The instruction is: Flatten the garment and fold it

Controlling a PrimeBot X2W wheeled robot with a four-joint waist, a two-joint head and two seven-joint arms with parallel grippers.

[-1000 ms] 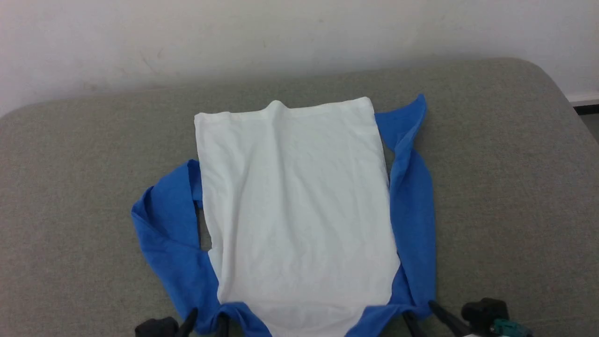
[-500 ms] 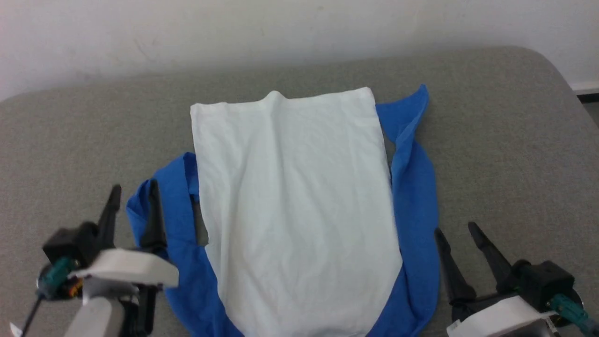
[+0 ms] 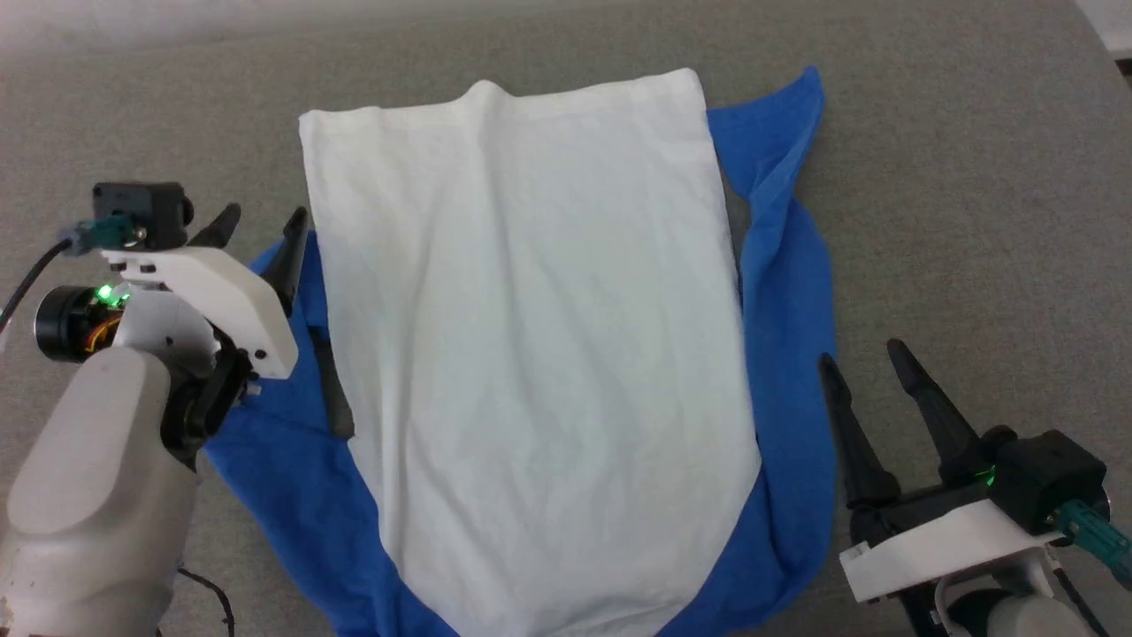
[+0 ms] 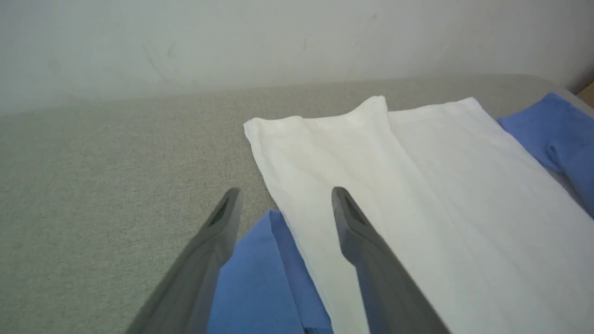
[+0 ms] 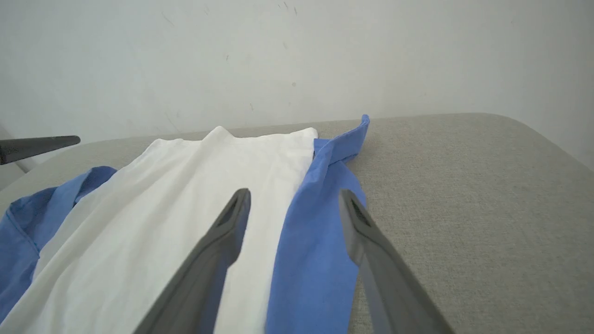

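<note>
The garment [image 3: 531, 336] lies flat on the grey surface with its plain white side up, and its near edge runs out of the head view. Its blue left sleeve [image 3: 283, 460] and blue right sleeve [image 3: 787, 310] lie along the two sides. My left gripper [image 3: 263, 219] is open over the far end of the left sleeve, beside the white edge [image 4: 417, 185]. Nothing is between its fingers [image 4: 285, 191]. My right gripper [image 3: 860, 354] is open just right of the right sleeve. In the right wrist view it [image 5: 294, 192] points along that sleeve [image 5: 320, 232].
The grey padded surface [image 3: 973, 221] stretches wide on both sides of the garment. A pale wall [image 5: 278, 55] rises behind it. The surface's rounded far-right corner [image 5: 533, 134] drops off. My left arm's finger [image 5: 37, 144] shows at the left of the right wrist view.
The head camera has tilted down, so the whole picture has shifted. Both grippers came up from the garment's near edge, open. The left one moved forward along the left sleeve.
</note>
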